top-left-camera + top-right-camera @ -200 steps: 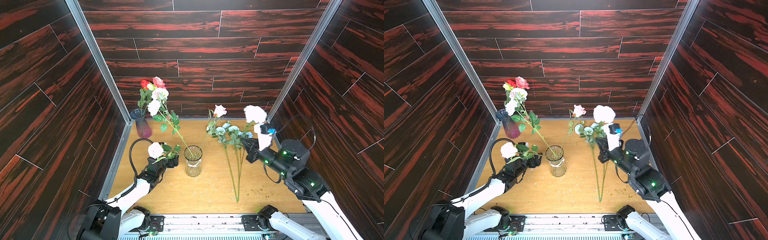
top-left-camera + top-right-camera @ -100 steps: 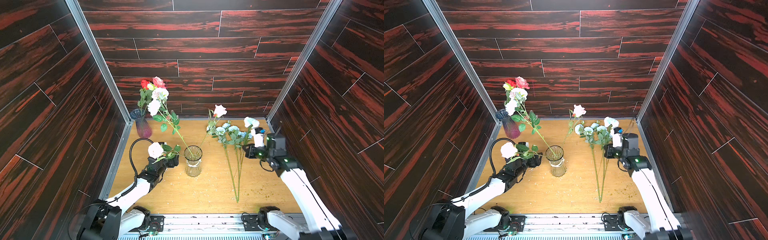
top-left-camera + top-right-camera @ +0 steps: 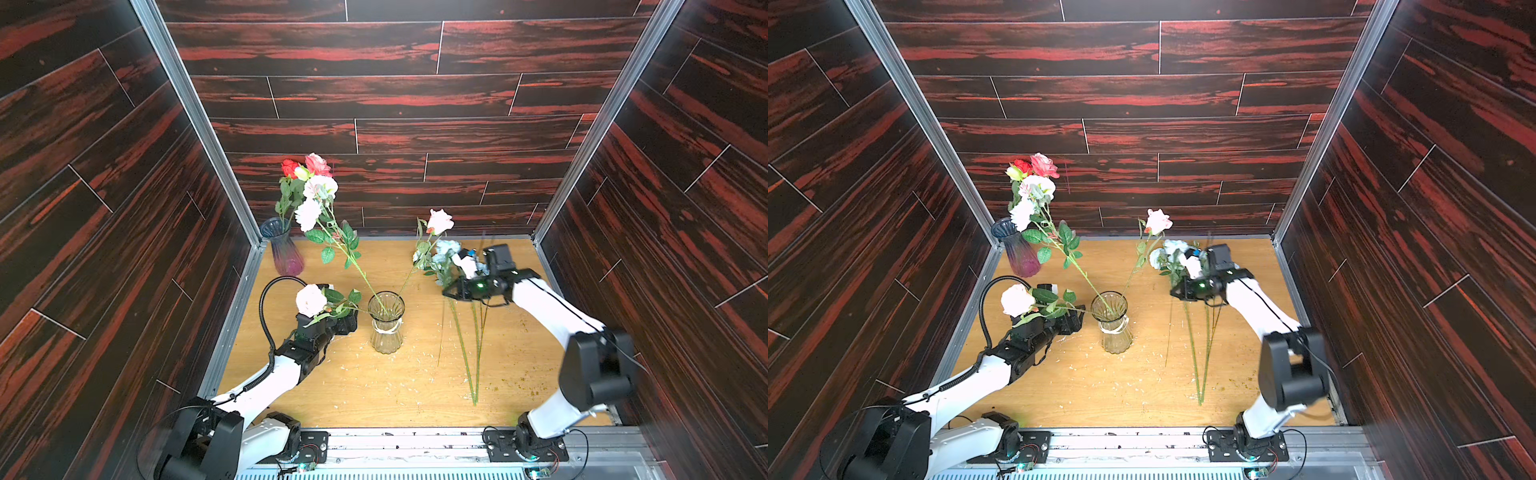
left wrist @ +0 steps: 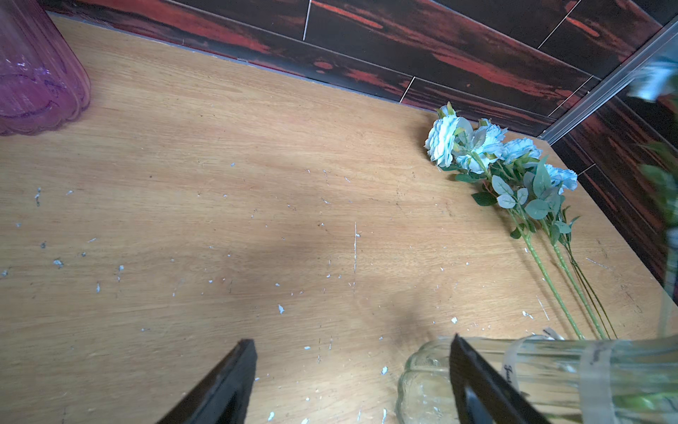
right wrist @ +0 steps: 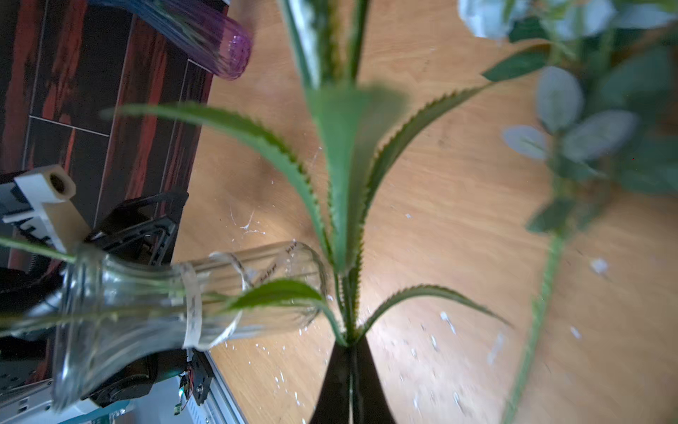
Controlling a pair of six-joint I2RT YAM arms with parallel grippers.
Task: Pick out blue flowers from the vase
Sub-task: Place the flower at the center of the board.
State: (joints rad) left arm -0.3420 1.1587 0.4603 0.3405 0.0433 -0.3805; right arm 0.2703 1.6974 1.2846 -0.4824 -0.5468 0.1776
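Firmly pinched blue flower stem (image 5: 346, 312) in closed right claw (image 3: 449, 294).
Held left claw (image 4: 351, 341) wide, empty, beside glass vase (image 3: 386, 328).

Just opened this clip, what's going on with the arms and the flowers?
The right fingers are shut on a leafy stem, seemingly another blue one, held above the table beside the blue flowers lying there. The left fingers are open beside the clear vase, gripping nothing. A pink rose and pale blooms are in that vase.

purple vase (image 4: 36, 73) cropped, blue flowers (image 5: 488, 18) v. blurry
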